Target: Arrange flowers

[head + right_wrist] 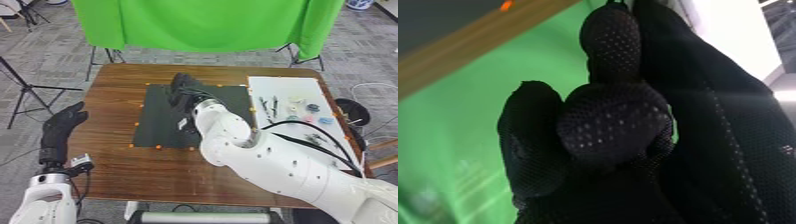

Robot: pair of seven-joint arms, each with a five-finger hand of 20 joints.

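In the head view, the right hand (pixel 183 95) is over the dark mat (pixel 156 125) at the frame's centre; whether it grasps anything I cannot tell. The left hand (pixel 62 131) is at the left, relaxed and empty. Small flowers (pixel 313 107) and dark stems (pixel 274 105) lie on the white board (pixel 284 86) at the right.

In the right wrist view, green cloth (pixel 451 135) is behind the black glove (pixel 611 122).

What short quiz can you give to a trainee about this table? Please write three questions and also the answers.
1. True or false: the right hand is over the black mat.
2. Which colour is the cloth behind the table? a) red b) green c) white
3. Fill the gap: the pink flower lies on the ____ sheet.

Key: 1 true; 2 b; 3 white.
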